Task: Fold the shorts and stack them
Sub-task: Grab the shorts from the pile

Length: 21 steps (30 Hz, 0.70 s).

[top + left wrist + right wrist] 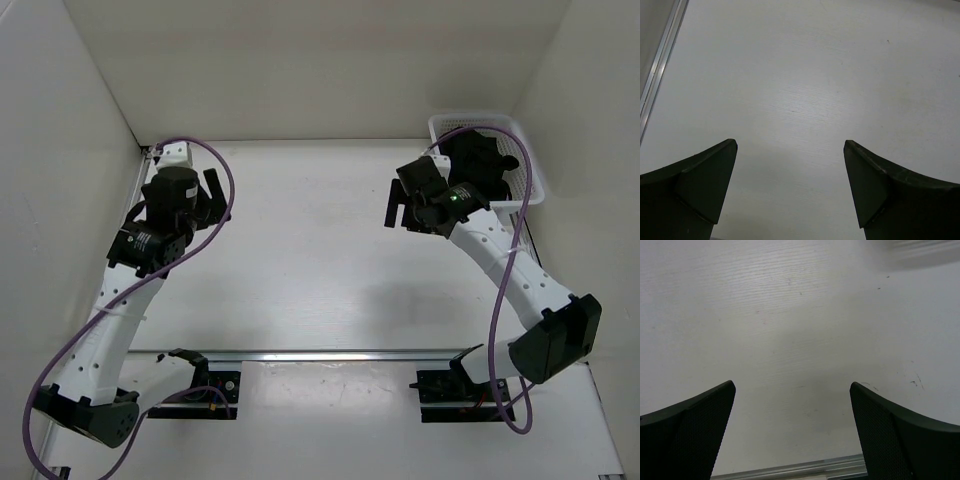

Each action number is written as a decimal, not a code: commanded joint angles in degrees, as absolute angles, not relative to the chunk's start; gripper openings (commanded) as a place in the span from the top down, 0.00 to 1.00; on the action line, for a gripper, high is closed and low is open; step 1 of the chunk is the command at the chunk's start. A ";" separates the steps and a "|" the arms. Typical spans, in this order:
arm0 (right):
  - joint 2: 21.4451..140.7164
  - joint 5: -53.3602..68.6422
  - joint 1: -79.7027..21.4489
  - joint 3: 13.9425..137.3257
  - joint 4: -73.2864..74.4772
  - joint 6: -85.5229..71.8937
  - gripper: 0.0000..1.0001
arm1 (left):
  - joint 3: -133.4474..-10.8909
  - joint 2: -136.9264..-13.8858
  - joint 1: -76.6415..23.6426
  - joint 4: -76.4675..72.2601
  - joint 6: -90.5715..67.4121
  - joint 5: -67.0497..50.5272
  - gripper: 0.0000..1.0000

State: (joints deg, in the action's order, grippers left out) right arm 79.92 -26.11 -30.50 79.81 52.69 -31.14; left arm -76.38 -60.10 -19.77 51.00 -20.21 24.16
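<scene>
Nearest you, along the near edge of the tabletop (300, 270), the left arm (100, 340) rises from its base and leans toward the left edge, with a purple cable (225, 165) looping over it. Its left hand (207, 198) hangs above the far-left part of the tabletop. In the left wrist view you can see that left hand (790, 145) spread wide, both dark fingers (700, 180) apart with nothing but bare white surface between them. Moving across, the middle of the tabletop carries only a faint shadow. The right arm (500, 265) reaches from the near edge toward the far-right corner, and its right hand (398, 208) points back toward the centre. It is likewise open, the right wrist view showing the right hand (792, 385) holding nothing. At the far-right corner sits a white mesh basket (535, 180), and the shorts (482, 155) lie bunched inside it as a black heap, partly hidden behind the right arm's wrist.
</scene>
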 commanded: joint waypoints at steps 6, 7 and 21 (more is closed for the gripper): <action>76.03 -31.64 -28.84 79.10 49.39 -31.38 0.00 | -78.40 -62.40 -18.63 52.38 -20.39 18.39 0.00; 76.03 -31.64 -26.74 79.10 49.39 -30.77 0.00 | -78.40 -62.92 -18.63 52.38 -20.39 18.37 0.00; 103.13 -10.02 4.83 104.45 45.53 -27.69 0.00 | -80.33 -70.13 -18.11 52.47 -21.97 16.35 0.00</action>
